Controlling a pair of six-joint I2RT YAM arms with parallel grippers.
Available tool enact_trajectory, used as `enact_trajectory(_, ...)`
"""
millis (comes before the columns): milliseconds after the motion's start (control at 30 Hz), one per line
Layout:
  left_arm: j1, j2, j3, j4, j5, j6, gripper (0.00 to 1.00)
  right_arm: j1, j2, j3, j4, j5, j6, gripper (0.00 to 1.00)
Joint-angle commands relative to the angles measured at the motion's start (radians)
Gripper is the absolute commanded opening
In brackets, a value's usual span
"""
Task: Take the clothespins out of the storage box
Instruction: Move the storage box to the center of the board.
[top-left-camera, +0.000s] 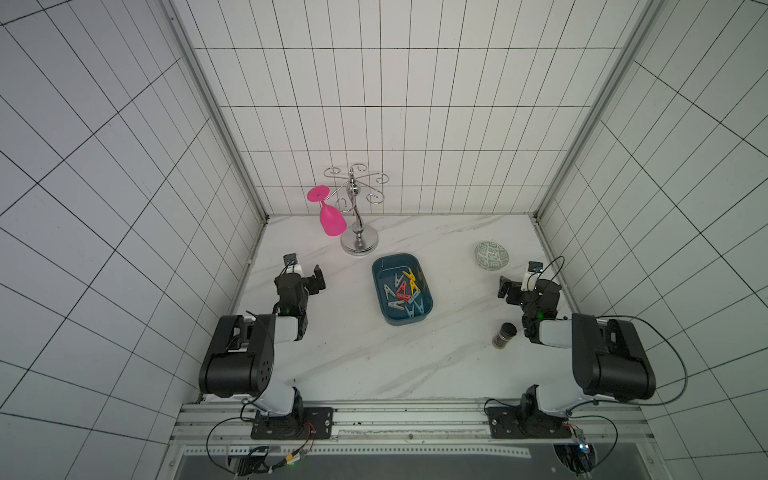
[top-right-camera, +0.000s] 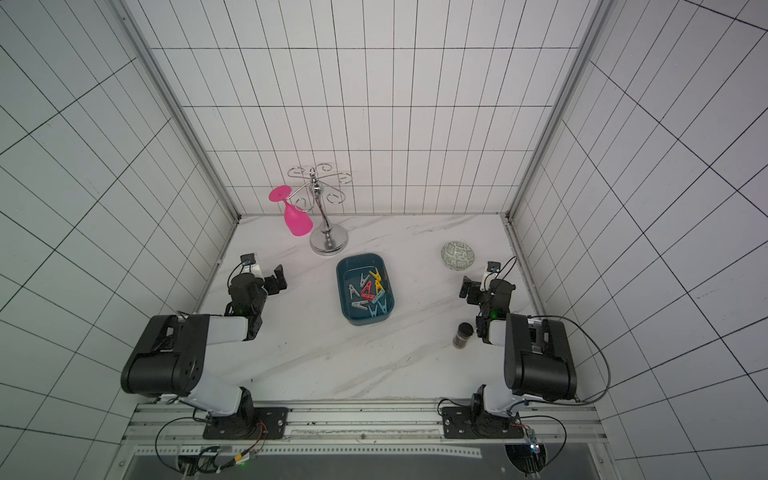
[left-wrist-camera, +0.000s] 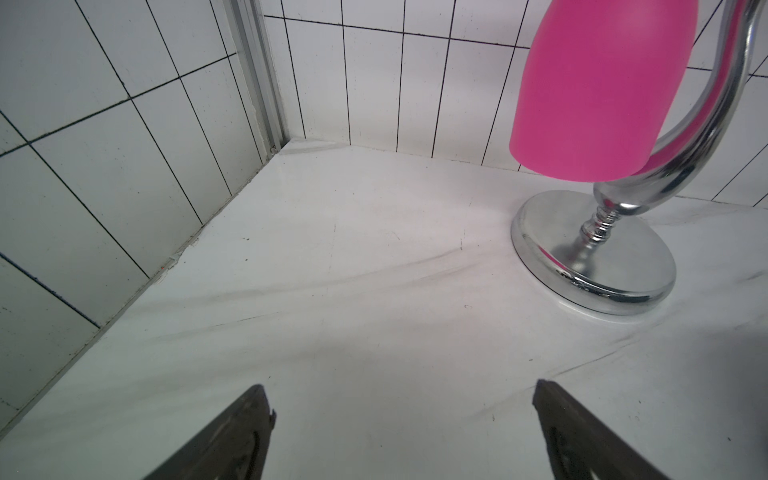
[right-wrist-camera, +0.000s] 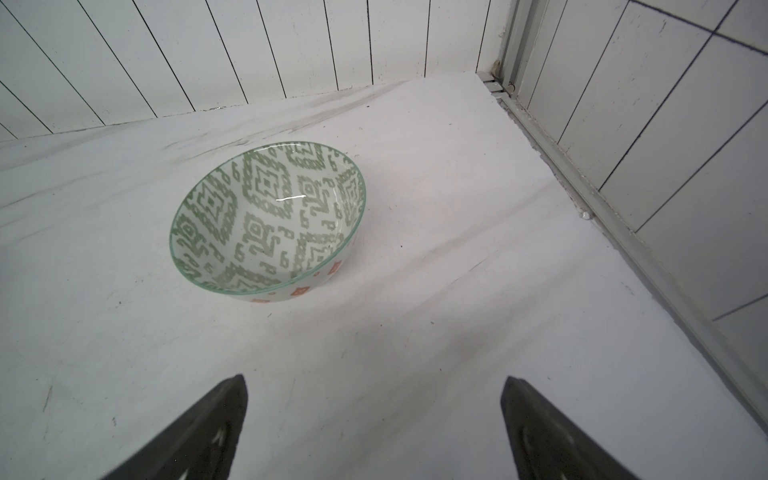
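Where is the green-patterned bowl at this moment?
In both top views the bowl stands on the far right side of the table, just beyond the open right gripper and to the right of the storage box.

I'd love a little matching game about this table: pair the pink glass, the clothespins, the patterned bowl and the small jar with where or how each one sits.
Things:
1. pink glass
2. clothespins
3. patterned bowl
4. small jar

States:
a. standing upright, dark lid on top
b. piled in the storage box
c. hanging upside down from the chrome rack
d. sitting empty, open side up

Pairs: 1-c, 2-b, 3-d, 4-a
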Motion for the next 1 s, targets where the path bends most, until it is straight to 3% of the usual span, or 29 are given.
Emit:
enact_trajectory(0, -0.002, -0.001, 0.008, 0.013, 0.004, -0.001, 0.99, 0.007, -0.004, 0.033, -0.002, 0.016, -0.005, 0.99)
enact_trajectory(133, -0.002, -0.001, 0.008, 0.014, 0.002, 0.000, 0.99, 0.009, -0.069, 0.084, -0.148, 0.001, -0.013, 0.99)
enact_trajectory(300, -0.003, -0.003, 0.005, 0.013, 0.003, -0.001, 0.99, 0.040, -0.157, 0.227, -0.513, -0.008, 0.011, 0.99)
enact_trajectory(467, -0.003, -0.008, 0.024, 0.001, 0.020, 0.009, 0.99, 0.125, -0.152, 0.447, -0.921, 0.032, 0.078, 0.99)
enact_trajectory(633, -0.003, -0.061, 0.068, -0.143, 0.096, 0.038, 0.99, 0.238, -0.086, 0.660, -1.234, 0.076, 0.173, 0.99)
enact_trajectory(733, -0.001, -0.103, 0.107, -0.262, 0.143, 0.054, 0.99, 0.312, -0.035, 0.755, -1.342, 0.081, 0.199, 0.99)
enact_trajectory(967, 0.001, -0.168, 0.188, -0.490, 0.263, 0.058, 0.99, 0.478, 0.081, 0.869, -1.400, 0.051, 0.259, 0.99)
